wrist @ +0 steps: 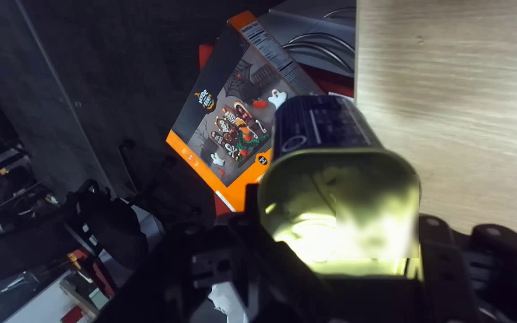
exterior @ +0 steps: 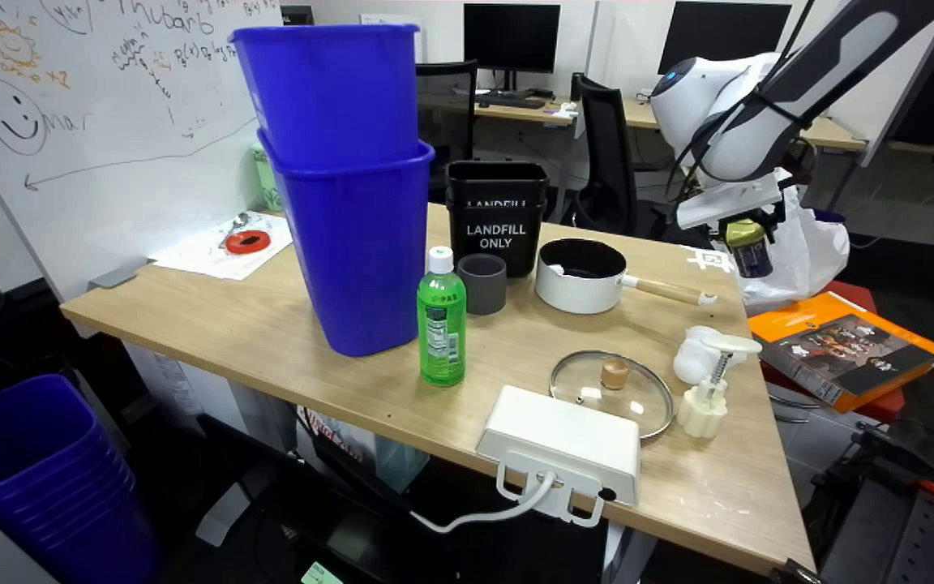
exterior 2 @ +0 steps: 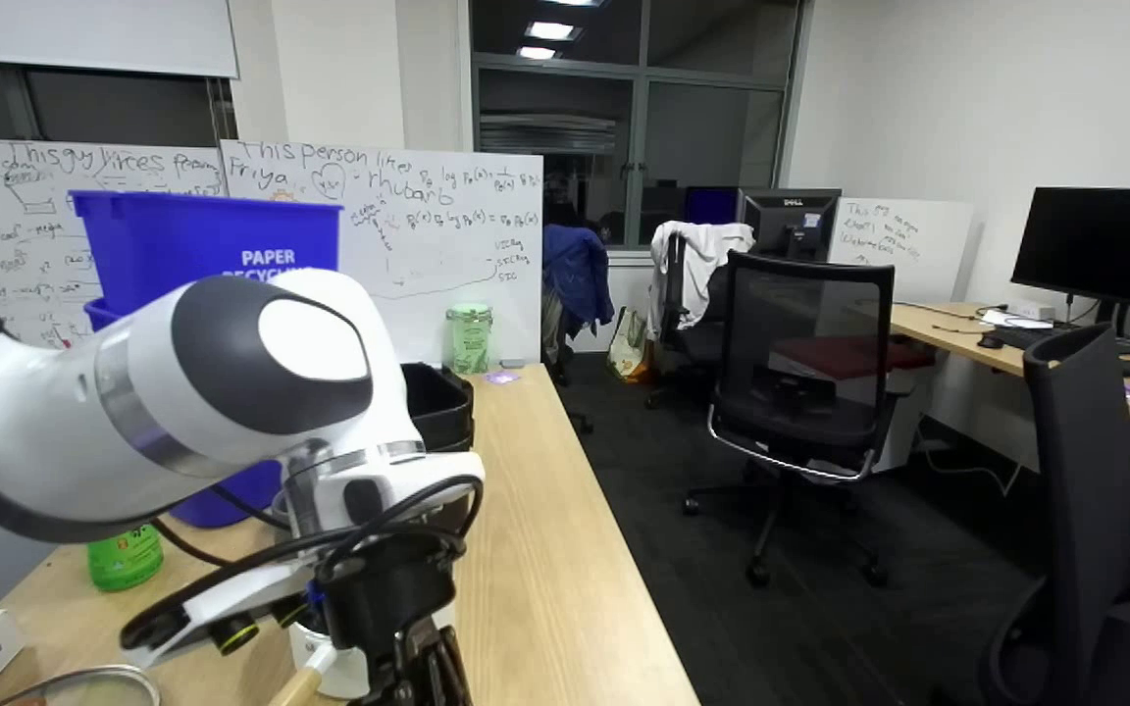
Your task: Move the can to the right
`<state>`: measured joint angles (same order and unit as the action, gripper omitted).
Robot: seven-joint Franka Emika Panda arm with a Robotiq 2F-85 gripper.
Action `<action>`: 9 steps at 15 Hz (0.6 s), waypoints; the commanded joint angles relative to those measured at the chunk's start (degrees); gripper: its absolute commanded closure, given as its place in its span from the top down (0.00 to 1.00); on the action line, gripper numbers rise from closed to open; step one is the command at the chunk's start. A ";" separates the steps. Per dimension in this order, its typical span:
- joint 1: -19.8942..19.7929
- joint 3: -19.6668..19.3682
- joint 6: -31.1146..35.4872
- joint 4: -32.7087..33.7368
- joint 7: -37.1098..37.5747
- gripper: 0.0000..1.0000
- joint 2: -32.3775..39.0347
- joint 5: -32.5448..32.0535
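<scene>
The can is a small tin with a shiny gold top and a dark blue body. My gripper is shut on it near the gold end and holds it in the air. In an exterior view it shows just off the table's right edge, in front of a white bag. In the wrist view the gold top of the can faces the camera between the two dark fingers. Its blue side reaches across the table's edge line. In an exterior view my gripper is low at the bottom of the picture and the can is hidden there.
On the table stand a green bottle, tall blue bins, a black bin, a grey cup, a white pot, a glass lid and a pump. An orange box lies beyond the edge.
</scene>
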<state>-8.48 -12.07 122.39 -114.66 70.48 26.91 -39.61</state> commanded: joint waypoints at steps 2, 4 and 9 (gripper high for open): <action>0.40 -0.79 3.13 2.31 1.70 0.36 3.30 7.05; 0.70 -1.03 4.68 3.07 1.69 0.36 4.87 10.51; 2.32 -1.63 9.06 4.90 1.08 0.36 8.36 16.79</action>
<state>-7.62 -12.24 129.81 -111.22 72.11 33.87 -25.89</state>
